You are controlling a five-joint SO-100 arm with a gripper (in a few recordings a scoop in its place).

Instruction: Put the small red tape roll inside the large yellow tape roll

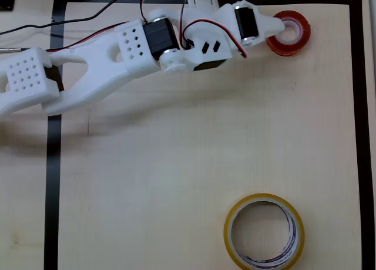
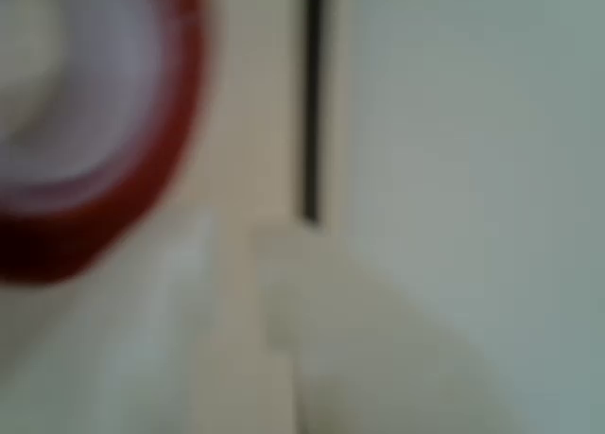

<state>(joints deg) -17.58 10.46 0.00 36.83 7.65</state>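
The small red tape roll [image 1: 283,46] lies flat near the table's top right corner in the overhead view. My white gripper [image 1: 284,26] reaches it from the left, and one pointed fingertip [image 1: 281,25] rests over the roll's white core. The jaws are not closed on the roll's wall; they are shut and empty. In the blurred wrist view the red roll [image 2: 142,198] sits very close at upper left, above pale blurred fingers [image 2: 142,349]. The large yellow tape roll [image 1: 230,235] lies flat at the bottom of the overhead view, far below the gripper, its wide hole bare.
A black tape line [image 1: 359,105] frames the wooden table on the right, along the top and on the left [image 1: 53,182]. Red and black cables [image 1: 88,14] trail from the arm at upper left. Bare wood lies between the two rolls.
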